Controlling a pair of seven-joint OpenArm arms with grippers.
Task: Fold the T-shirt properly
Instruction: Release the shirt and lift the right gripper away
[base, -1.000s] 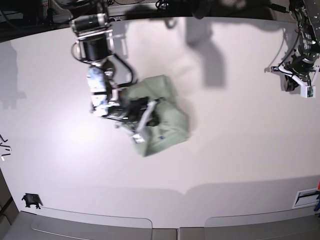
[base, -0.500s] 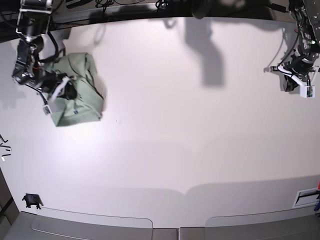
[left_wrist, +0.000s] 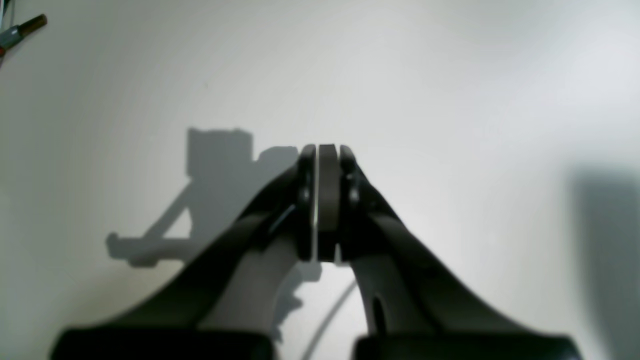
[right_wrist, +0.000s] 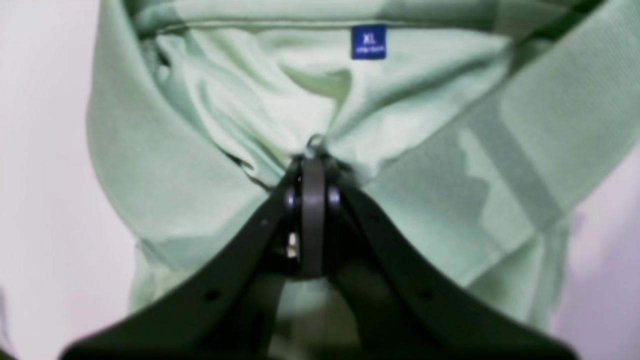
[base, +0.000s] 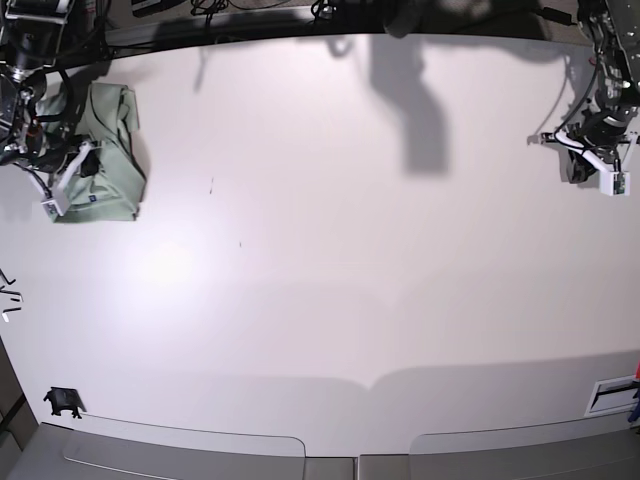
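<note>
the folded shirt (base: 103, 155) lies at the far left corner of the white table (base: 340, 230). the right claw (right_wrist: 312, 165) is closed tight and pinches the green cloth just below the blue size label (right_wrist: 368, 42). the left claw (left_wrist: 320, 155) is closed too, holds nothing, over bare table.

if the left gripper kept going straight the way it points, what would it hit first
Probably just the bare white table. The left gripper is shut with nothing in it, and its wrist view shows only tabletop ahead, though depth is hard to judge.

Our T-shirt (base: 108, 160) sits bundled at the table's far left edge.
We see pale mint cloth, folded and rumpled, blue XL label (right_wrist: 368, 42) showing.
</note>
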